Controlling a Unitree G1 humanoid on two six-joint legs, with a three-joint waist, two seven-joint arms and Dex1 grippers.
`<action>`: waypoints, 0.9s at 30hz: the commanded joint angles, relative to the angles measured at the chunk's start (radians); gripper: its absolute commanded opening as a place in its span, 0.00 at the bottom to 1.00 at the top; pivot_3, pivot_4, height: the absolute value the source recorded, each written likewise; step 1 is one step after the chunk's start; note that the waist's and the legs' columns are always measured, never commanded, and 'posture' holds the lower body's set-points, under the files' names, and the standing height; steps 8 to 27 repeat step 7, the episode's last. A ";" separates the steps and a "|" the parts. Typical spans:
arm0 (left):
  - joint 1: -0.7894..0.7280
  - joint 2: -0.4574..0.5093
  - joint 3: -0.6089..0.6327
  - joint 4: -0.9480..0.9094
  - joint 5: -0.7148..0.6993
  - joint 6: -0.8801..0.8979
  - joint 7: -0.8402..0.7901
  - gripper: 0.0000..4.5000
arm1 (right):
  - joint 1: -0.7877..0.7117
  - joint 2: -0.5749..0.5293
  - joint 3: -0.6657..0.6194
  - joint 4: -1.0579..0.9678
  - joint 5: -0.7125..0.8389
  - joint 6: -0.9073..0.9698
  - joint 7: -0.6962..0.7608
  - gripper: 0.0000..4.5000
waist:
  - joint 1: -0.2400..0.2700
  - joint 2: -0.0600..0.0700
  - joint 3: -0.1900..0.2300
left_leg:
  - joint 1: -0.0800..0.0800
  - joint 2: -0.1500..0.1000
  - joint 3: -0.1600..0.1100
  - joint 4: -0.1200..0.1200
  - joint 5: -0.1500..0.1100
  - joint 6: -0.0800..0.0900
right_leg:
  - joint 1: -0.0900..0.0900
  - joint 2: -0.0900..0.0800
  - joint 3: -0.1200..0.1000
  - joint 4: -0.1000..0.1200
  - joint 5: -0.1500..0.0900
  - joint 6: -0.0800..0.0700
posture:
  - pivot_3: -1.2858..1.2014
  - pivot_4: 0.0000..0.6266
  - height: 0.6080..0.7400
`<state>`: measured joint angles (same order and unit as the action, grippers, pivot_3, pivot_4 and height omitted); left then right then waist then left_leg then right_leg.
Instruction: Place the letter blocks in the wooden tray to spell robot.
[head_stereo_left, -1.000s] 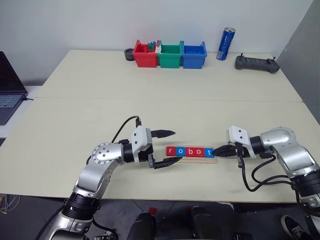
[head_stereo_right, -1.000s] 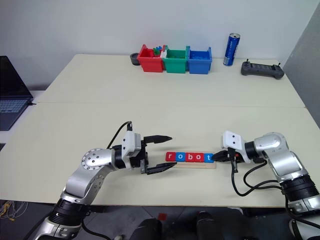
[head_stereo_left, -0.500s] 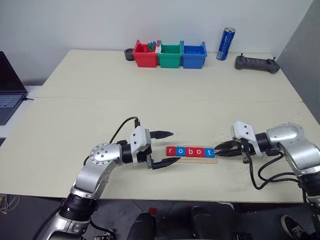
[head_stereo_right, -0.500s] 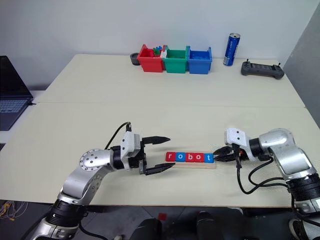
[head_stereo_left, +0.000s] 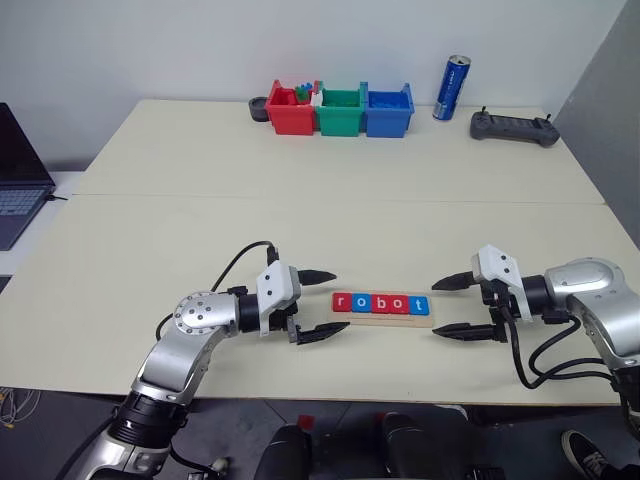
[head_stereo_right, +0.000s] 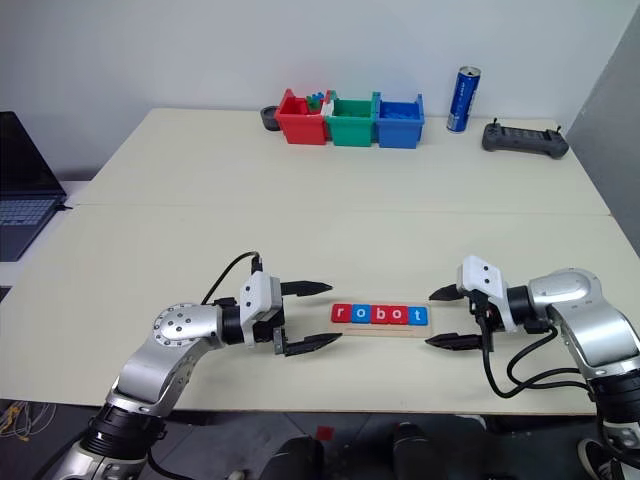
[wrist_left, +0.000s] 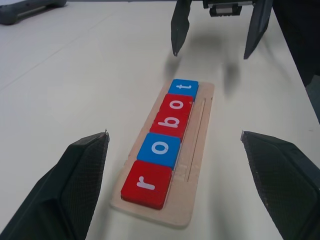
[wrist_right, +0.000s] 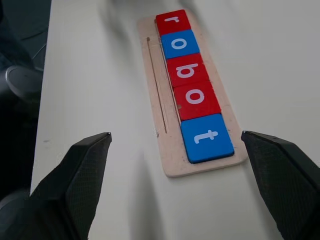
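Table, right pincer now open, backed off tray

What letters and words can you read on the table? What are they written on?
"r" on a red square letter block.
"o" on a blue block.
"b" on a red block.
"o" on a red block.
"t" on a blue block.
Together they read "robot" in the long light-wood tray.
The print on the tall blue drink can is too small to read.
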<state>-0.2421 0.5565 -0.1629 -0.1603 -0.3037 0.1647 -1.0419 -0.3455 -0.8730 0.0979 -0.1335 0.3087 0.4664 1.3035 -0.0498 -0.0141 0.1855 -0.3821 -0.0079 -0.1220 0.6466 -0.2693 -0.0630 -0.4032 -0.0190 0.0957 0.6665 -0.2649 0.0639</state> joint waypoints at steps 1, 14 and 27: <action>0.003 0.010 0.002 -0.023 0.005 -0.022 -0.007 1.00 | 0.005 -0.012 -0.026 -0.027 0.014 -0.003 -0.013 0.99 | 0.000 0.000 0.000 | 0.000 0.000 0.000 0.000 0.000 0.000 | 0.000 0.000 0.000 0.000 0.000 0.000 | 0.52 0.24 1.00; 0.004 0.012 0.001 -0.018 0.023 -0.038 -0.005 1.00 | -0.001 -0.008 -0.018 -0.025 0.015 -0.007 -0.022 0.99 | 0.000 0.000 0.000 | 0.000 0.000 0.000 0.000 0.000 0.000 | 0.000 0.000 0.000 0.000 0.000 0.000 | 0.52 0.24 1.00; 0.004 0.012 0.001 -0.018 0.023 -0.038 -0.005 1.00 | -0.001 -0.008 -0.018 -0.025 0.015 -0.007 -0.022 0.99 | 0.000 0.000 0.000 | 0.000 0.000 0.000 0.000 0.000 0.000 | 0.000 0.000 0.000 0.000 0.000 0.000 | 0.52 0.24 1.00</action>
